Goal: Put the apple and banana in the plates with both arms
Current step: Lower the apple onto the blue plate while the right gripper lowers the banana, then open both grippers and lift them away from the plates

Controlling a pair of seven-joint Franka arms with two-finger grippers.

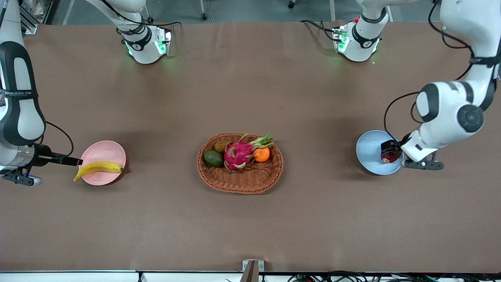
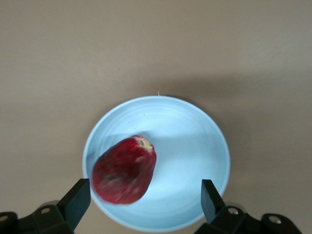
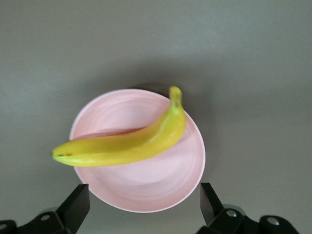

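Observation:
The yellow banana (image 1: 98,167) (image 3: 126,144) lies across the pale pink plate (image 1: 105,150) (image 3: 146,187), one tip sticking out over the rim. My right gripper (image 1: 75,161) (image 3: 145,200) hovers open over that plate's edge, holding nothing. The dark red apple (image 1: 390,157) (image 2: 124,170) lies in the light blue plate (image 1: 368,150) (image 2: 195,146), close to its rim. Just above the apple hangs my left gripper (image 1: 390,149) (image 2: 146,197), open, its fingers (image 2: 78,197) wide apart and clear of the fruit.
Midway between the plates stands an oval wicker basket (image 1: 235,186) with a pink dragon fruit (image 1: 239,153), an orange (image 1: 262,154) and a green avocado (image 1: 213,158). The two arm bases (image 1: 146,45) stand along the table's edge farthest from the front camera.

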